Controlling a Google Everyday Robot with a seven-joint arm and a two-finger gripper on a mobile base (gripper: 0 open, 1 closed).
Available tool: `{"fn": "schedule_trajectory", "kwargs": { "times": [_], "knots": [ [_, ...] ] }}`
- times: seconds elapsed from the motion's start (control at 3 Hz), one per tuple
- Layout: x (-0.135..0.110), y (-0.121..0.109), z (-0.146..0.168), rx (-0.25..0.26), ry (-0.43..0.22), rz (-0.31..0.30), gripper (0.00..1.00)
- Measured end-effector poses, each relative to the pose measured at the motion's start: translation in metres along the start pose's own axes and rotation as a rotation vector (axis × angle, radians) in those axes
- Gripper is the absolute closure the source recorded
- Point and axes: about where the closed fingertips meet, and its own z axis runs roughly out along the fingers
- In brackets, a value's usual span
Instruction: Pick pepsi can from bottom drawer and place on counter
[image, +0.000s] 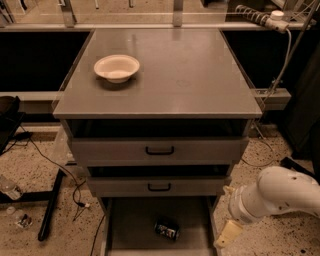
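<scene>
Pepsi can (166, 230) lies sideways in open bottom drawer (131, 225) | gripper (227, 235) low at lower right, staged for your reach-in; grip open.

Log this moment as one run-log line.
phase: pre-grasp | gripper: low right, beside bottom drawer | pepsi can: lying on drawer floor, not held | counter: holds bowl

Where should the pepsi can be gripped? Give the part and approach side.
Likely grip the pepsi can across its round middle, coming from above: it lies on its side on the bottom drawer floor. The pincer hangs just right of the drawer.
</scene>
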Motion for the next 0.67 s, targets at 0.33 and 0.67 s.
{"fn": "schedule_trajectory", "kwargs": {
  "times": [0.33,0.67],
  "knots": [
    [0.0012,0.0027,0.0479,-0.038,-0.072,-0.025,0.0],
    [0.0012,0.0028,0.048,-0.038,-0.072,-0.025,0.0]
  ]
}}
